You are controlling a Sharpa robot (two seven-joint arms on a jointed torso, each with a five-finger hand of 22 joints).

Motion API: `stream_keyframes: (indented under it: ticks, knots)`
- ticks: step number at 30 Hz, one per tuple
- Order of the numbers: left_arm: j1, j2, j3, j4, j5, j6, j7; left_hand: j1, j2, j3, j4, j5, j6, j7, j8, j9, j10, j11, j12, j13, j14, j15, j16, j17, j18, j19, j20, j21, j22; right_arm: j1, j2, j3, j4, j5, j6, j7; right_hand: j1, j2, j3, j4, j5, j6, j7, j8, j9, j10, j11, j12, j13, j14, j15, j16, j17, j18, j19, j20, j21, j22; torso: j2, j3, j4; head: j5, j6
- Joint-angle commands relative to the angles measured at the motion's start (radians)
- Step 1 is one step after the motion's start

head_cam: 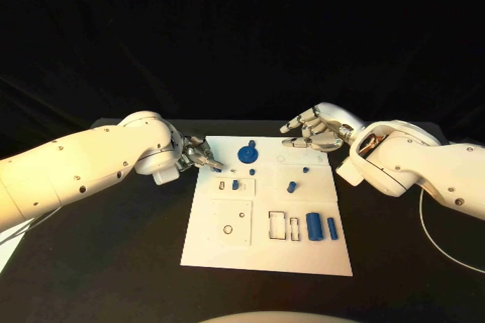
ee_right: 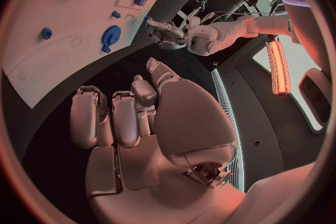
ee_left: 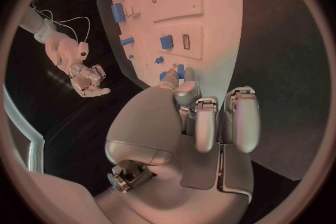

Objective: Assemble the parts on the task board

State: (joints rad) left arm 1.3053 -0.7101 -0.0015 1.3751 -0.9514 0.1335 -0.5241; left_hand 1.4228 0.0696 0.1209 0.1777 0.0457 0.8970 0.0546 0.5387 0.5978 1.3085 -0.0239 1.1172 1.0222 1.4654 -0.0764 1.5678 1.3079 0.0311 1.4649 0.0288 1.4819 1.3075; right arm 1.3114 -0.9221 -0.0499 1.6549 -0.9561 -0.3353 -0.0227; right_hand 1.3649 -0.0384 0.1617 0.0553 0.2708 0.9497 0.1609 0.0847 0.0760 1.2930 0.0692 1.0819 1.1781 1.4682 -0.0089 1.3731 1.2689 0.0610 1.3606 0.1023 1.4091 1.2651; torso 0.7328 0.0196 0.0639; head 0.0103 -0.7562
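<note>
You see the task board [head_cam: 265, 256] at the frame's centre, with several parts standing in its upper half and two blue bars [head_cam: 322, 227] loose at lower right. The left hand [head_cam: 197, 155] pinches a small blue part [head_cam: 215, 169] at the upper-left edge; the right hand [head_cam: 311, 132] is curled, holding nothing. Much remains, I judge.

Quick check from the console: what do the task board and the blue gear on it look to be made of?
The task board looks like matte white plastic or painted sheet: flat, even, no glare, with shallow outlined recesses. Which of the two, I cannot tell. The blue gear looks like moulded or printed plastic: uniform solid blue, dull finish, toothed rim visible in the right wrist view.
</note>
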Motion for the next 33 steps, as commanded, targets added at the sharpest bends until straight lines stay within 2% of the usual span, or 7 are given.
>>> stream_keyframes:
  ticks: [1,4,6,7,9,12,33]
  knots:
    - [-0.014,-0.021,0.0,0.046,-0.04,-0.059,0.022,-0.024,-0.035,0.206,-0.138,0.0,0.012,-0.003,0.01,0.004,0.01,-0.001,0.001,-0.004,0.105,-0.006,0.003,0.263,-0.005,0.058,-0.004,0.005,0.168,-0.001,-0.001,0.0,0.0,0.0,0.013,0.007,-0.008,0.003,0.002,0.003,0.006,0.006,-0.003,0.004,0.0,-0.001,-0.004,-0.001,0.0,0.038,-0.001,-0.006,-0.001,0.011,-0.007,-0.001,-0.004,-0.001,0.0,-0.0006,0.0013,0.003,-0.001]
    - [-0.022,-0.035,-0.001,0.073,-0.064,-0.056,0.024,-0.031,-0.043,0.224,-0.139,0.001,0.013,-0.004,0.012,0.005,0.011,-0.001,0.001,-0.004,0.105,-0.006,0.003,0.263,-0.005,0.058,-0.004,0.005,0.168,-0.001,-0.001,0.0,-0.001,0.0,0.013,0.007,-0.008,0.003,0.002,0.003,0.006,0.006,-0.003,0.004,0.0,-0.001,-0.004,-0.001,0.0,0.038,-0.001,-0.006,-0.001,0.011,-0.007,-0.001,-0.004,-0.001,0.0,-0.0007,-0.0001,0.004,-0.001]
    - [-0.026,-0.041,-0.001,0.083,-0.076,-0.051,0.024,-0.066,-0.077,0.308,-0.14,0.001,0.014,-0.005,0.021,0.01,0.014,-0.002,0.002,-0.006,0.105,-0.004,0.003,0.263,-0.005,0.059,-0.005,0.004,0.17,-0.001,-0.001,0.0,-0.001,0.0,0.013,0.007,-0.008,0.003,0.002,0.003,0.006,0.006,-0.003,0.004,0.0,-0.001,-0.004,-0.001,0.0,0.038,-0.001,-0.006,-0.001,0.011,-0.007,-0.001,-0.004,-0.001,0.001,-0.0008,-0.0007,0.006,-0.002]
    - [-0.027,-0.043,-0.001,0.087,-0.082,-0.049,0.024,-0.066,-0.077,0.308,-0.14,0.001,0.014,-0.005,0.021,0.01,0.014,-0.002,0.002,-0.006,0.105,-0.004,0.003,0.263,-0.005,0.059,-0.005,0.004,0.17,-0.001,-0.001,0.0,-0.001,0.0,0.013,0.007,-0.008,0.003,0.002,0.003,0.006,0.006,-0.003,0.004,0.0,-0.001,-0.004,-0.001,0.0,0.038,-0.001,-0.006,-0.001,0.011,-0.007,-0.001,-0.004,-0.001,0.001,-0.0007,-0.0013,0.008,-0.002]
    - [-0.031,-0.046,-0.001,0.093,-0.091,-0.046,0.025,-0.099,-0.107,0.38,-0.143,0.002,0.013,-0.006,0.03,0.016,0.017,-0.001,0.004,-0.006,0.105,-0.006,0.003,0.263,-0.005,0.059,-0.005,0.004,0.171,-0.001,-0.001,0.0,-0.001,0.0,0.013,0.007,-0.008,0.003,0.002,0.003,0.006,0.006,-0.003,0.004,0.0,-0.001,-0.004,-0.001,0.0,0.038,-0.001,-0.006,-0.001,0.011,-0.007,-0.001,-0.004,-0.001,0.001,-0.0005,-0.0015,0.008,-0.002]
    - [-0.035,-0.047,-0.001,0.096,-0.097,-0.037,0.024,-0.112,-0.117,0.405,-0.146,0.003,0.013,-0.005,0.035,0.019,0.019,-0.001,0.005,-0.006,0.105,-0.006,0.003,0.263,-0.005,0.059,-0.005,0.004,0.172,-0.001,0.0,0.0,-0.001,0.0,0.013,0.007,-0.008,0.003,0.002,0.003,0.006,0.006,-0.003,0.004,0.0,-0.001,-0.004,-0.001,0.0,0.038,-0.001,-0.006,-0.001,0.011,-0.007,-0.001,-0.004,-0.001,0.001,-0.0002,-0.0026,0.008,-0.002]
    - [-0.044,-0.021,-0.01,0.076,-0.124,0.053,-0.032,-0.119,-0.123,0.421,-0.149,0.003,0.013,-0.005,0.038,0.021,0.019,-0.001,0.006,-0.005,0.105,-0.006,0.003,0.263,-0.005,0.059,-0.005,0.004,0.172,-0.002,-0.001,-0.001,0.001,0.0,0.014,0.008,-0.008,0.003,0.002,0.003,0.006,0.006,-0.003,0.004,0.0,-0.001,-0.004,-0.001,0.0,0.038,-0.001,-0.006,-0.001,0.011,-0.007,-0.001,-0.004,-0.001,0.001,0.0003,-0.0026,0.005,-0.01]
